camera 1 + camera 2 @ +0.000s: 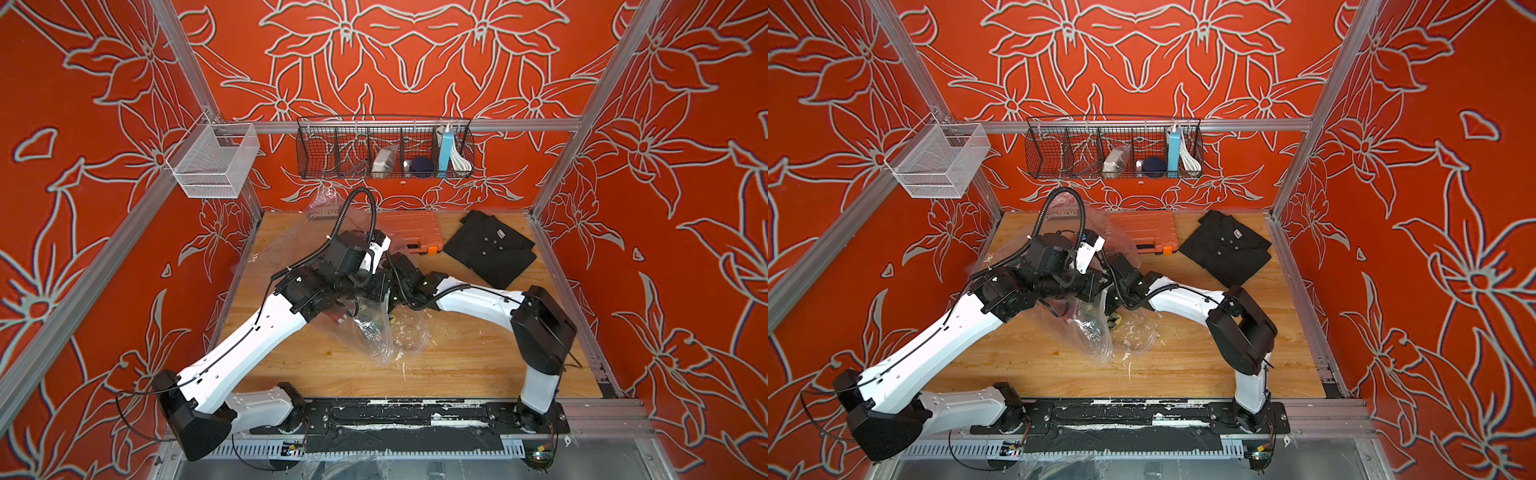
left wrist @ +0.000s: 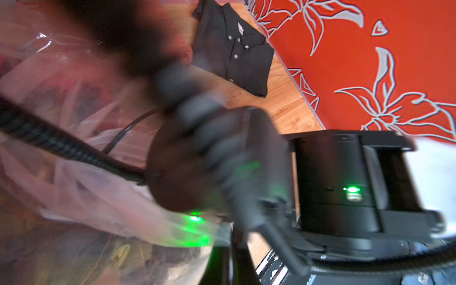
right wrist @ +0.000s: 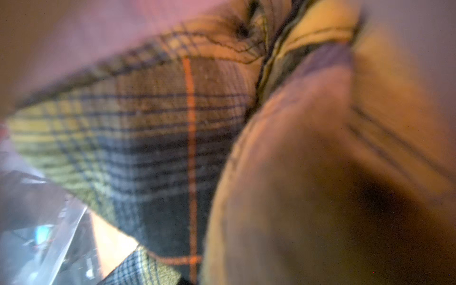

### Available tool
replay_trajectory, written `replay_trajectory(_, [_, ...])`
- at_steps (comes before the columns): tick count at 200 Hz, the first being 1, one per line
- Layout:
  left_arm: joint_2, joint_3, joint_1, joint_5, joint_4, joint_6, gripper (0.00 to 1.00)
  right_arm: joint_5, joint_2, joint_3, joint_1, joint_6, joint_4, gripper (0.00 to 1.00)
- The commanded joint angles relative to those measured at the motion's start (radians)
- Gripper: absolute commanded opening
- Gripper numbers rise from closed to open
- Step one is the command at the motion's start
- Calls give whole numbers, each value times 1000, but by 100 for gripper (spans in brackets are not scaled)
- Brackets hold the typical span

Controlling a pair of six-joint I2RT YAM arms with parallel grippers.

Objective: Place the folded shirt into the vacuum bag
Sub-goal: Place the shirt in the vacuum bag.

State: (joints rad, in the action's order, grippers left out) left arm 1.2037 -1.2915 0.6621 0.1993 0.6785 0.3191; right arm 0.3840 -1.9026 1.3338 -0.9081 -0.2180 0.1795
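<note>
Top views first: both arms are crowding together over the middle of the wooden table. The vacuum bag is lying crumpled right under them, running from beside the orange case at the back toward the front centre. The left gripper is sitting low where the two wrists are meeting. Its fingers are pressed together, but I can't tell what they're pinching, if anything. The right arm is reaching in from its side. The right gripper is hiding under the left wrist and the plastic, so I can't tell how its fingers are standing. In a top view a yellowish corner of the plaid shirt is peeking out at the bag. A black button-up shirt is lying folded near the far right corner, well apart from the bag. A black wire basket and a white mesh basket are hanging off the frame rails.

Left wrist view: pretty blurry. Clear plastic with brownish cloth showing through it is filling a big chunk. The right arm's black housing is sitting close with a green light glowing, and the black shirt is lying beyond.

Right wrist view: the plaid shirt is pressing nearly against the lens, yellow-green and navy checks with an orange line. A strip of the clear bag is lying alongside it, and no fingers are showing.
</note>
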Motion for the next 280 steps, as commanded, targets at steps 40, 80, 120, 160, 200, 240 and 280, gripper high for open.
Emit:
replay_trajectory(40, [-31, 17, 22, 62, -4, -15, 0, 52, -56, 140, 28, 10, 223, 70])
replay_trajectory(80, [-64, 42, 22, 33, 12, -14, 0, 146, 96, 20, 110, -86, 275, 98])
replay_trajectory(120, [-64, 59, 22, 35, 13, -12, 0, 60, 251, -178, 145, -236, 249, 97])
replay_trajectory(160, [-68, 86, 22, 53, -11, 6, 0, 1, 374, -409, 142, -484, 85, 92])
replay_trajectory(200, [-41, 107, 22, 121, -69, 22, 0, 7, 297, -505, 131, -677, -227, 85])
replay_trajectory(240, [7, 64, 22, 164, -77, -10, 0, 9, 124, -464, 121, -809, -478, 76])
replay_trajectory(280, [38, 52, 22, 199, -62, -23, 0, -41, 73, -428, 112, -827, -637, 52])
